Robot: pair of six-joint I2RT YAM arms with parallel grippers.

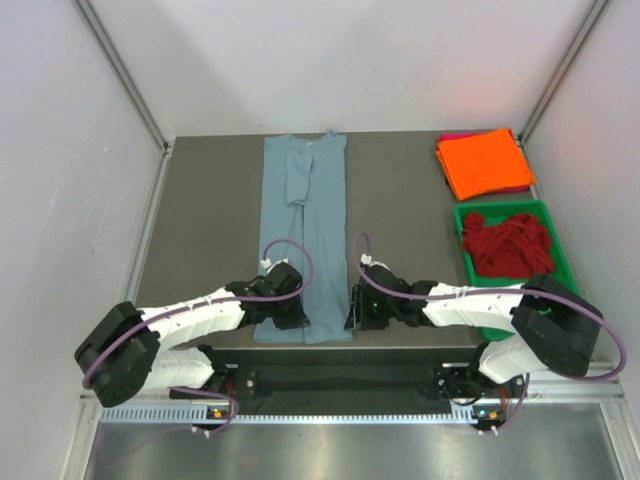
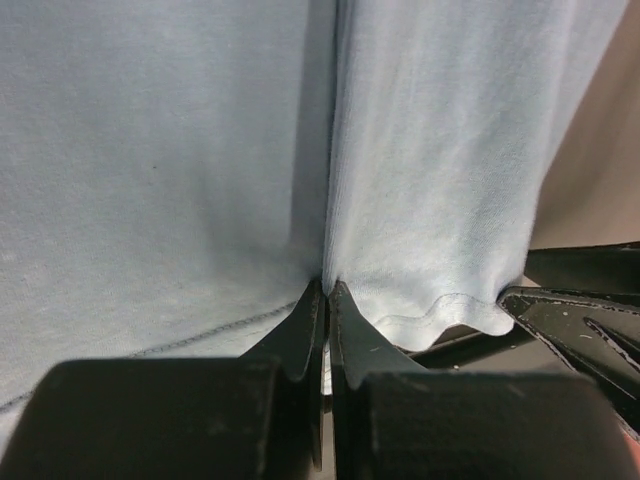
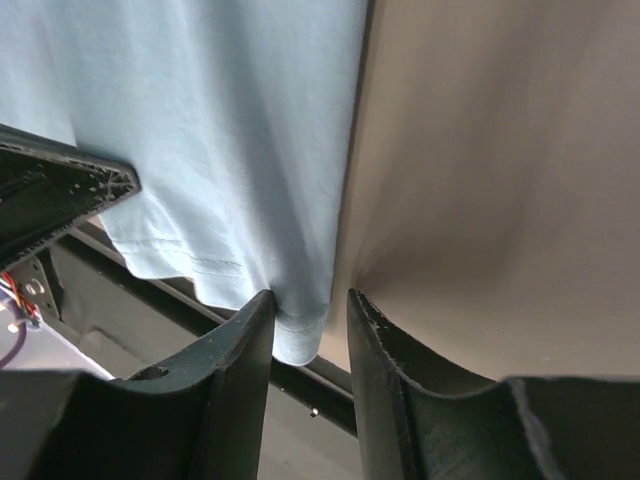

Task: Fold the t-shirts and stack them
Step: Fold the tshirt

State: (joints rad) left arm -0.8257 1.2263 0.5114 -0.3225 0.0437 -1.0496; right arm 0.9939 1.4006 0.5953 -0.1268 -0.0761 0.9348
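Observation:
A dusty blue-grey t-shirt (image 1: 305,240) lies on the table as a long narrow strip, collar at the far end. My left gripper (image 1: 290,318) is shut on its near hem, and the cloth (image 2: 440,150) puckers where the closed fingertips of this gripper (image 2: 327,283) pinch it. My right gripper (image 1: 352,312) is open at the shirt's near right corner. In the right wrist view that corner (image 3: 290,335) hangs between the spread fingers of the gripper (image 3: 310,295), against the left one. A folded orange t-shirt (image 1: 485,163) lies on a magenta-pink one (image 1: 455,136) at the far right. A dark red t-shirt (image 1: 508,243) is crumpled in a tray.
The green plastic tray (image 1: 560,250) stands at the right edge, beside my right arm. The shirt's hem reaches the table's near edge, where a dark frame bar (image 3: 150,290) runs. Grey side walls close in the table left and right.

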